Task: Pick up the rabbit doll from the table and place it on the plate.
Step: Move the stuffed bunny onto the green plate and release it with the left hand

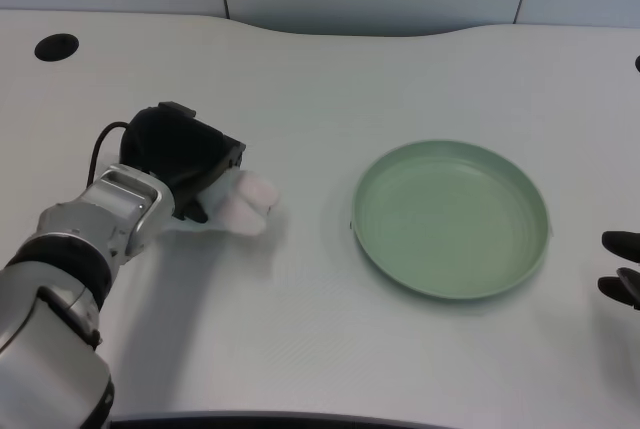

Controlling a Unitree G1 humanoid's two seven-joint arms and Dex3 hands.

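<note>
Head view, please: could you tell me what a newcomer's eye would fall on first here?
Most likely the green plate, right of centre on the white table and holding nothing. Next, at the left, the black left robot hand lies over the pale rabbit doll, which pokes out toward the plate; whether it grips the doll cannot be told.

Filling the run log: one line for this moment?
phase: grasping | left hand: on rabbit doll, lift unclear | plate: empty, right of doll

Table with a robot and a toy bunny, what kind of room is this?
Probably a robot test lab: a bare white table with a cable hole, just a green plate, and the left hand on a rabbit doll.
</note>
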